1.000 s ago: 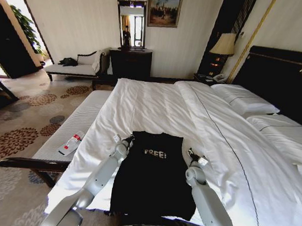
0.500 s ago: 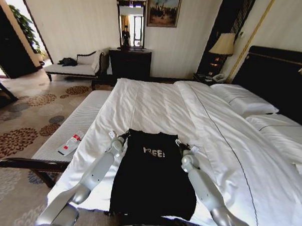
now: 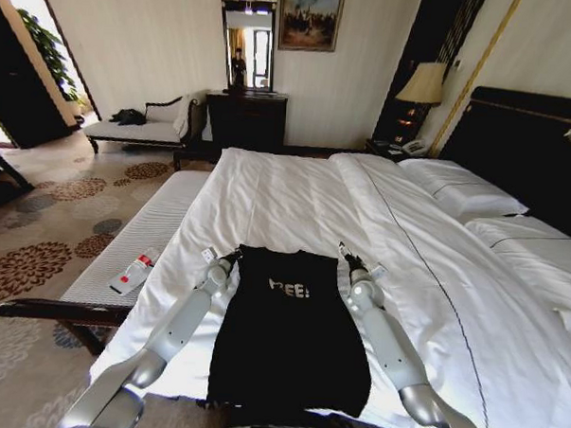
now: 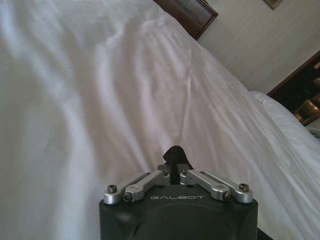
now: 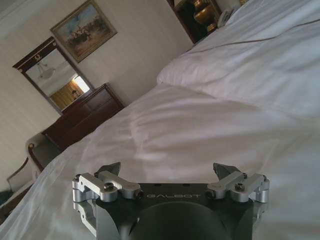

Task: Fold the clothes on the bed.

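One black T-shirt (image 3: 290, 323) lies flat on the white duvet (image 3: 296, 200) near the foot of the bed (image 3: 516, 148), its "FREE!" lettering up and its collar end toward the dresser. Over the last second the right arm has reached farther across the bed, from beside the chest to the shirt's far right corner — the fold is being set up, not yet made. The left gripper (image 3: 229, 257) sits at the far left corner; in the left wrist view (image 4: 174, 159) its jaws are pressed together on a small tuft of black cloth. The right gripper (image 3: 345, 257) sits at the far right corner; in the right wrist view (image 5: 167, 172) its jaws stand spread with only duvet between them, so that corner is judged not yet taken. The shirt has shifted only slightly. Count — one shirt, one bed, two pillows (image 3: 462, 189), two grippers. A padded bench (image 3: 133, 240) beside the bed carries one small white-and-red object (image 3: 134, 271).
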Controlling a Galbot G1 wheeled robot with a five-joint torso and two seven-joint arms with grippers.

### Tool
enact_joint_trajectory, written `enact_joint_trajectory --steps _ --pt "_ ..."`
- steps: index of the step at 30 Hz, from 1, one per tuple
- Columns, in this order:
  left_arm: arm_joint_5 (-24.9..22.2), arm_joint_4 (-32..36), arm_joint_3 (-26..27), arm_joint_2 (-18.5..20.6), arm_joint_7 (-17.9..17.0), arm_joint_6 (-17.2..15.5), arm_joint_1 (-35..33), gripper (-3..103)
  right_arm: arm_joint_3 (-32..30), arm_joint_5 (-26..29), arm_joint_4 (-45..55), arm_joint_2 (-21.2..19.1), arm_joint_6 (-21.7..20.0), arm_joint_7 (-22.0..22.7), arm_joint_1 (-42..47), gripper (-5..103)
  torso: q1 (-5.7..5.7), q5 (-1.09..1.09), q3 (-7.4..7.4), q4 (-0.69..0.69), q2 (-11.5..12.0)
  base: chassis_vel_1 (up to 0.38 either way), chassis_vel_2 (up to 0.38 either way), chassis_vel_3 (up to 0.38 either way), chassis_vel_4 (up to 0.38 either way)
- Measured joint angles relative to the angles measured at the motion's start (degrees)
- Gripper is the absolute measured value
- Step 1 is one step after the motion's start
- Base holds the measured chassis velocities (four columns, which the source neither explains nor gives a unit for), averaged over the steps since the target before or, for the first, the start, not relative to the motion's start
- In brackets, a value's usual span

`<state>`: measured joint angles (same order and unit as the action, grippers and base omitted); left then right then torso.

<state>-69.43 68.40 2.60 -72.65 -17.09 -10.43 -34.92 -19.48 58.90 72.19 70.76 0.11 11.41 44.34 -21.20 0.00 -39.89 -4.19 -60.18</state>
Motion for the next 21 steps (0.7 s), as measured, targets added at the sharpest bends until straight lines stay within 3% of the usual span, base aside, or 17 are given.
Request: enact_joint_trajectory --steps 7,10,13,15,17,19,21 --pt "0.1 1.1 0.0 -0.1 -0.3 0.0 -0.4 2 2.2 0.1 -5.4 1.3 -2.0 0.6 -1.2 103 0.0 0.01 0.0 0.01 0.0 0.0 0.0 0.0 0.0" --pt "0.2 1.4 0.2 -0.1 -0.4 0.0 -0.7 2 2.4 1.0 -5.5 1.3 -2.3 -0.1 -1.2 95 0.0 0.0 0.0 0.0 0.0 0.0 0.0 0.0 0.0" --pt "0.3 1.8 0.4 -0.1 -0.4 -0.1 -1.0 2 2.5 2.0 -5.4 1.3 -2.4 -1.0 -1.1 79 0.0 0.0 0.0 0.01 0.0 0.0 0.0 0.0 0.0" --pt "0.4 1.9 0.4 -0.1 -0.4 -0.1 -1.0 2 2.5 2.2 -5.4 1.3 -2.4 -1.2 -1.1 79 0.01 0.0 0.0 0.0 0.0 0.0 0.0 0.0 0.0" --pt "0.4 2.0 0.5 0.1 -0.4 -0.1 -1.1 2 2.5 2.3 -5.3 1.5 -2.2 -1.6 -1.1 63 0.01 0.0 0.0 0.0 0.0 0.0 0.0 0.0 0.0" --pt "0.4 2.0 0.5 0.1 -0.4 -0.1 -1.1 2 2.5 2.3 -5.3 1.6 -2.2 -1.7 -1.1 63 0.01 0.0 0.0 0.0 0.0 0.0 0.0 0.0 0.0" --pt "0.4 2.0 0.6 0.3 -0.4 -0.1 -1.2 2 2.5 2.2 -5.6 1.9 -2.0 -1.8 -1.1 52 0.01 0.0 0.0 0.0 0.0 0.0 0.0 0.0 0.0"
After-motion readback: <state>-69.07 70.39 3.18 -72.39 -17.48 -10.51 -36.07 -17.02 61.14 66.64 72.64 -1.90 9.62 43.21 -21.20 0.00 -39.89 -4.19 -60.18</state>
